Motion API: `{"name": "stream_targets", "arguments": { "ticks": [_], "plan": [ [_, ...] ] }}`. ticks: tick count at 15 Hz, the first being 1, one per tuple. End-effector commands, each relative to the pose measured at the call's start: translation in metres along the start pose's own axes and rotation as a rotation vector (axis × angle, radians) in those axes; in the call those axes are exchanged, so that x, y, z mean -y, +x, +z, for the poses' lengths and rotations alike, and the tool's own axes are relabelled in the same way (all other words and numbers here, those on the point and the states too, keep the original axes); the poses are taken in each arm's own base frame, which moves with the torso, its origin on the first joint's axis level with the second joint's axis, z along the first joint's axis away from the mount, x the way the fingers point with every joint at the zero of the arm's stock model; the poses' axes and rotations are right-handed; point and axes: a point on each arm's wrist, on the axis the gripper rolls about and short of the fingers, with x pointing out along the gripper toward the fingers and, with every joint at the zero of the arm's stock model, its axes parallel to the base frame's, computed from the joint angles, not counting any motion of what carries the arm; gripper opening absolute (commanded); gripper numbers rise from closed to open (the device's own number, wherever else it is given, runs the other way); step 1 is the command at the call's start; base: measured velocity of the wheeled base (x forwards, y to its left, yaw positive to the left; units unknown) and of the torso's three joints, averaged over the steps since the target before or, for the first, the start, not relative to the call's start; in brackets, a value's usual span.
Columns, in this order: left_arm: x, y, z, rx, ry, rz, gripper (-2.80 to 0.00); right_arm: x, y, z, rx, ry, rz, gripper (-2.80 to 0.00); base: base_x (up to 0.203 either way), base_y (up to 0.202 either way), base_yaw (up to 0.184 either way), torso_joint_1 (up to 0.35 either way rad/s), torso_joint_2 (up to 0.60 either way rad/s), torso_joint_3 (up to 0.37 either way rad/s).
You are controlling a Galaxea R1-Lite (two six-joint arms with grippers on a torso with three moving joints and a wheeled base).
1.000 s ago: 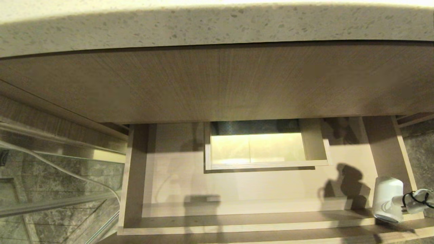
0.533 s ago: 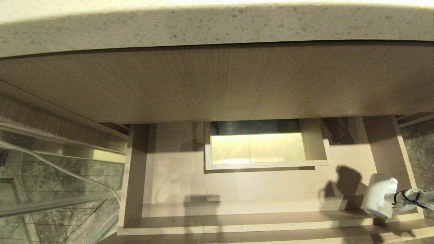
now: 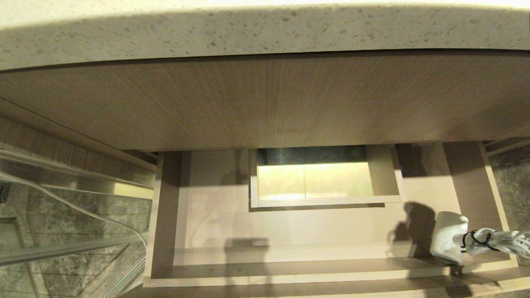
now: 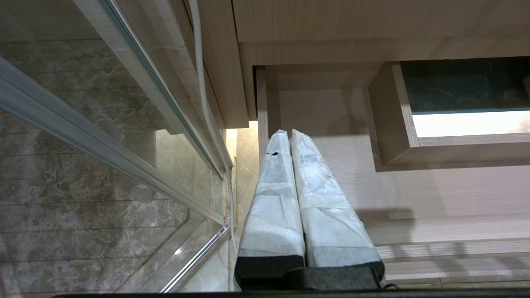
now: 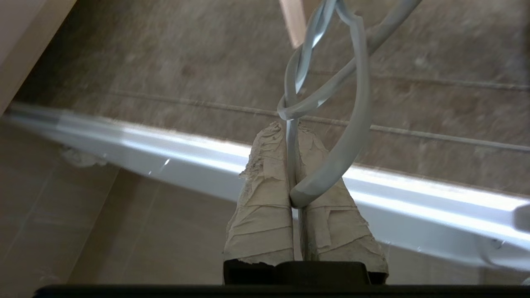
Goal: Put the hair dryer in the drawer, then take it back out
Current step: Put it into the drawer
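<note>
The white hair dryer [image 3: 448, 236] is at the right front corner of the open drawer [image 3: 290, 275], head toward the middle. Its bundled pale cord [image 3: 497, 240] trails off to the right. I cannot tell whether it touches the drawer floor. In the right wrist view my right gripper [image 5: 291, 124] is shut on a strand of the pale cord [image 5: 356, 107], with loops rising beyond the fingertips. This gripper is outside the head view. My left gripper [image 4: 285, 132] is shut and empty, parked above the drawer's [image 4: 414, 190] left side.
A boxed cut-out [image 3: 325, 178] sits in the drawer's middle. Above it are the tall wood-grain panel [image 3: 265, 103] and a speckled stone counter [image 3: 265, 33]. A glass door with a metal rail [image 3: 62, 244] and a white cable [image 3: 83, 211] stand at the left. Marble floor [image 3: 513, 186] borders the right.
The hair dryer has moved left and a little further over the drawer, its cord following into view. Its shadow shifted with it. The left arm has stayed still.
</note>
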Motion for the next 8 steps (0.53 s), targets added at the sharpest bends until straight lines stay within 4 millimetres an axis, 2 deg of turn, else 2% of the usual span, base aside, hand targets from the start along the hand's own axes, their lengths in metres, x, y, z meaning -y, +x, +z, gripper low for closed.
{"name": "stream_targets", "arguments": {
  "ticks": [1, 8],
  "plan": [
    [0.0, 0.001, -0.011, -0.038, 0.0, 0.001, -2.8, 0.001, 0.007, 0.008, 0.038, -0.032, 0.005, -2.8, 0.0, 0.0, 0.0, 0.0, 0.0, 0.0],
    [0.0, 0.001, -0.011, -0.038, 0.0, 0.001, -2.8, 0.01, 0.017, 0.017, 0.071, -0.06, 0.007, -2.8, 0.0, 0.0, 0.0, 0.0, 0.0, 0.0]
  ]
}}
